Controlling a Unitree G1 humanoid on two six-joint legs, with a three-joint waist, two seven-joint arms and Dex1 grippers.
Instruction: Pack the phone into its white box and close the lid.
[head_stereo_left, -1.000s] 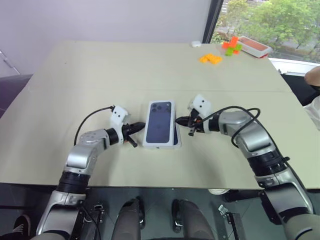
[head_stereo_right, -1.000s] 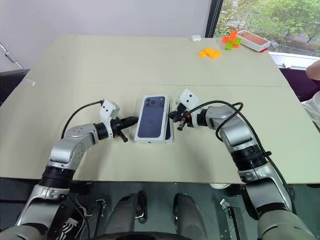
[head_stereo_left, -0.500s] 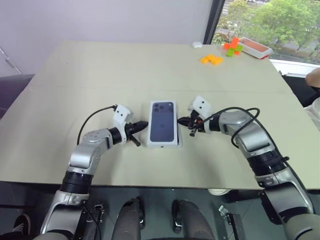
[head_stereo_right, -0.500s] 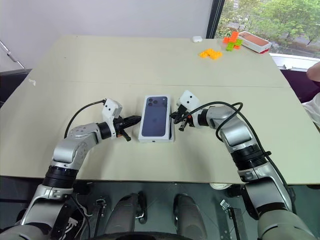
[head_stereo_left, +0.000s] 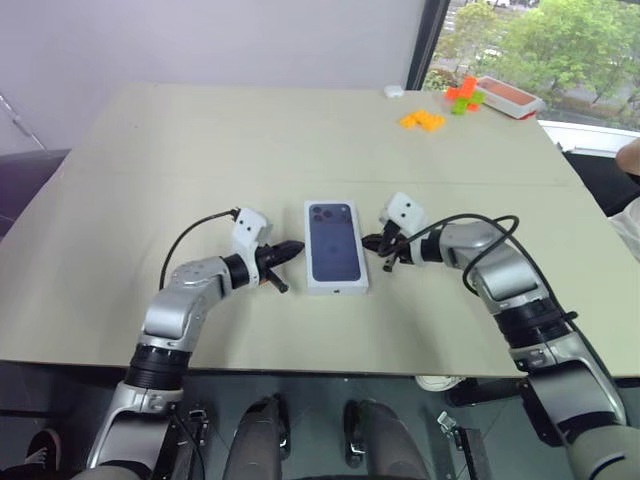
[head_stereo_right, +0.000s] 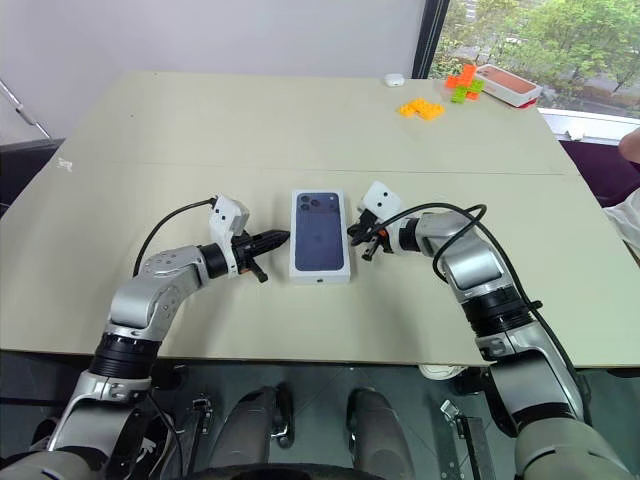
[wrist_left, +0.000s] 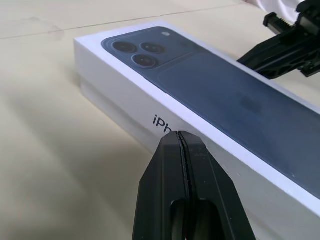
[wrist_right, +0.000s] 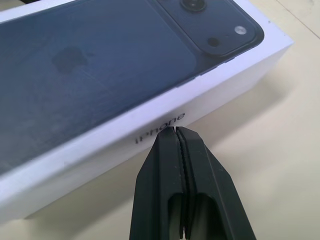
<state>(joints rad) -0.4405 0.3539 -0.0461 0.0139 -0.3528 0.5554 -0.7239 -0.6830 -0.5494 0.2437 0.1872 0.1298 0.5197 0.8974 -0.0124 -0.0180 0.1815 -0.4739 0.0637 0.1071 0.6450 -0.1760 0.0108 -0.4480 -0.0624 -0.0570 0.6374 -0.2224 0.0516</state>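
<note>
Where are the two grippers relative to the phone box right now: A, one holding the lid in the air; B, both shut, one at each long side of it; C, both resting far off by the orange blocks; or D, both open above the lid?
B: the left gripper and the right gripper are shut, flanking the lid, which sits on the white box.

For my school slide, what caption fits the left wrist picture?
Shut left gripper points at the side of the closed lid, right gripper opposite.

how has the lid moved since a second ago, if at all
Yes: the lid has slid a little toward the robot's right and straightened, while the orange blocks at the far edge keep their place.
</note>
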